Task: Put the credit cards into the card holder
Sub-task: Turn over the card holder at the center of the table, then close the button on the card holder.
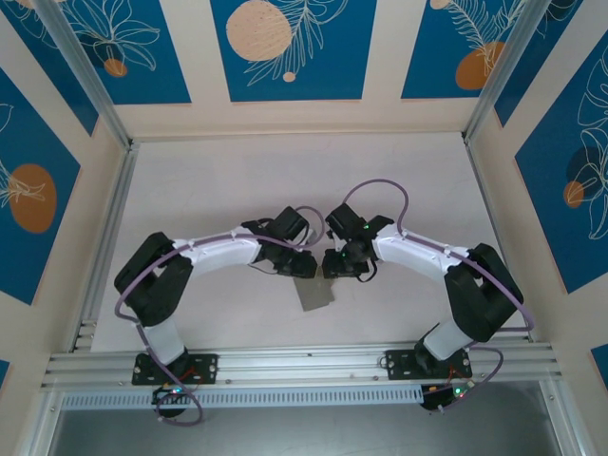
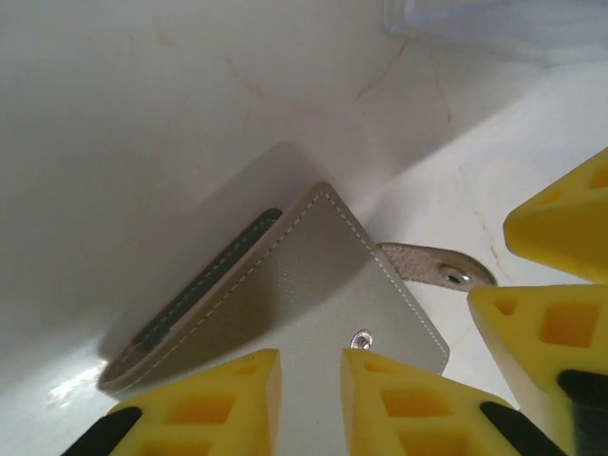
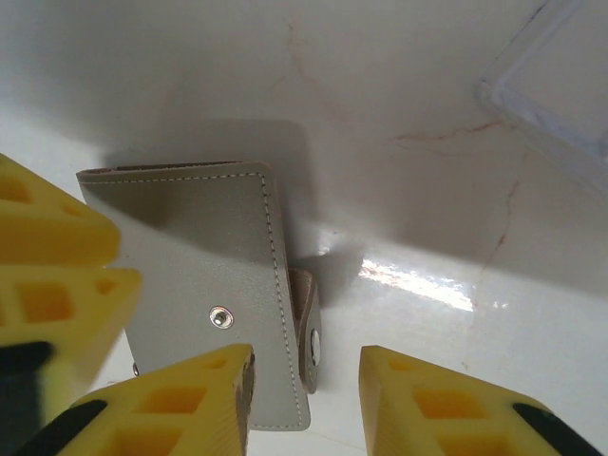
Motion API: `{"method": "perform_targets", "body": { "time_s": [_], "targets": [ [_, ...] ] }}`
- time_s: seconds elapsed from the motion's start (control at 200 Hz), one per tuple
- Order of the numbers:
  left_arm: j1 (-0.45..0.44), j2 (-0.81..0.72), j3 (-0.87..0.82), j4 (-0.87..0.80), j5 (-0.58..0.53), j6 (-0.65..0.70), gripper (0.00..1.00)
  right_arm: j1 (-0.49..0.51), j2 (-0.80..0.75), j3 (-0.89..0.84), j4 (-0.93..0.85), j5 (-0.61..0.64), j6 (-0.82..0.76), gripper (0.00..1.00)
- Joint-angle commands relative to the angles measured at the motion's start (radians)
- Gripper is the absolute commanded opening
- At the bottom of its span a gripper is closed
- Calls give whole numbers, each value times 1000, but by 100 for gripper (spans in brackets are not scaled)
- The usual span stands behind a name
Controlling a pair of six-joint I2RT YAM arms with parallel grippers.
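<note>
The card holder (image 1: 314, 294) lies closed between my wrists, tab (image 3: 309, 332) unfastened, long axis toward my bases, equally near both arms. My left gripper (image 2: 311, 366) is narrowly parted over its cover, grip undeterminable. My right gripper (image 3: 307, 353) is open astride the tab edge.

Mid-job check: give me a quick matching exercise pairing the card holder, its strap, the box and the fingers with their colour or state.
Things:
1. card holder
2. strap
3. box
4. fingers

States:
A. yellow
B. clear, see-through
C. grey, folded shut on the table
D. unsnapped, sticking out sideways

Pairs: 1-C, 2-D, 3-B, 4-A
</note>
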Motion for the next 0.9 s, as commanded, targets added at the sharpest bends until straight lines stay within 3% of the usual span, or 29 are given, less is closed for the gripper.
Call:
{"method": "perform_targets", "body": {
  "time_s": [0.0,0.225,0.4,0.535,0.61,0.735,0.895],
  "targets": [
    [-15,19,-42,27,10,-20,23,-5,9,-14,16,-62,-17,34],
    [-24,33,-83,43,-16,-25,23,3,40,-4,-7,-30,-25,29],
    [-25,36,-101,56,-18,-30,23,10,59,3,-9,-26,-23,17],
    [-25,42,-103,61,-17,-30,23,22,42,7,-14,-37,-19,13],
    [-26,49,-104,66,-15,-31,23,24,27,7,-11,-55,-19,15],
    [-29,53,-106,74,-12,-34,23,20,11,7,-14,-75,-16,29],
    [-29,56,-108,77,-10,-37,23,16,13,17,-21,-73,-17,26]
  ]
}}
